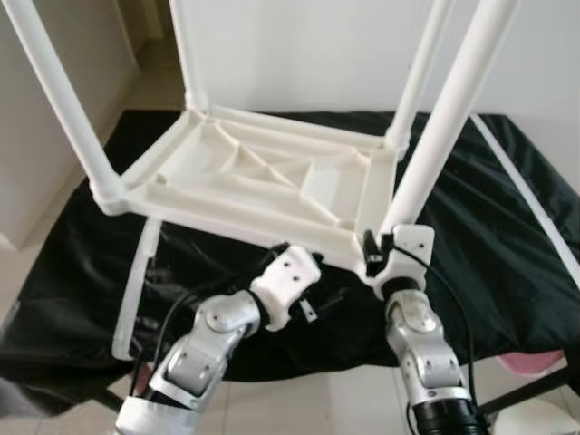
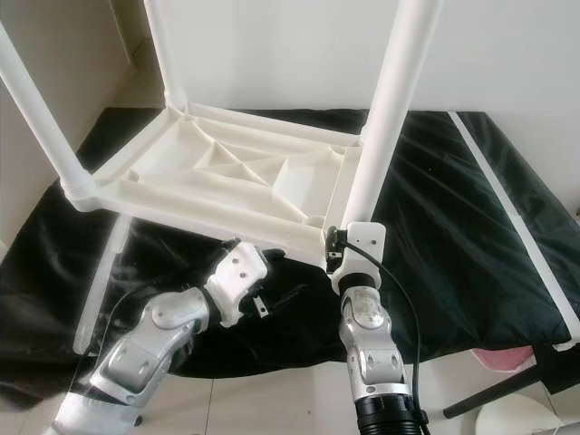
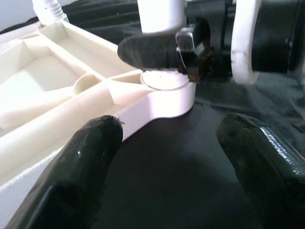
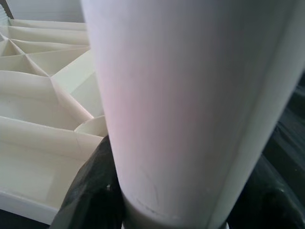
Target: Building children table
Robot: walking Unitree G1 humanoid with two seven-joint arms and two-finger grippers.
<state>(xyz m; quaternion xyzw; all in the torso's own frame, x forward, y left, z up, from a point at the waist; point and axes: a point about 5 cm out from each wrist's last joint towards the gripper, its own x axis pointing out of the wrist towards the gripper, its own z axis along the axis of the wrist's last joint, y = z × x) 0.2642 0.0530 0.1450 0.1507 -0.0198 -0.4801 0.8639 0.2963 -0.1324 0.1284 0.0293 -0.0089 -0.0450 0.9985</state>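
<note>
**Right gripper clamps the near leg at its socket**

The white tabletop (image 1: 263,181) lies upside down on the black cloth (image 1: 489,227), ribbed underside up, four legs rising. The right gripper (image 1: 379,246) clasps the near right leg (image 1: 444,118) just above its corner socket, fingers on either side. The left gripper (image 3: 167,157) sits in front of the near edge, fingers spread wide, holding nothing.

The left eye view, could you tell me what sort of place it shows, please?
Probably a room in a home, used as an assembly spot: pale tiled floor, plain white wall, and a black cloth-covered surface bearing an upturned white plastic children's table.
</note>
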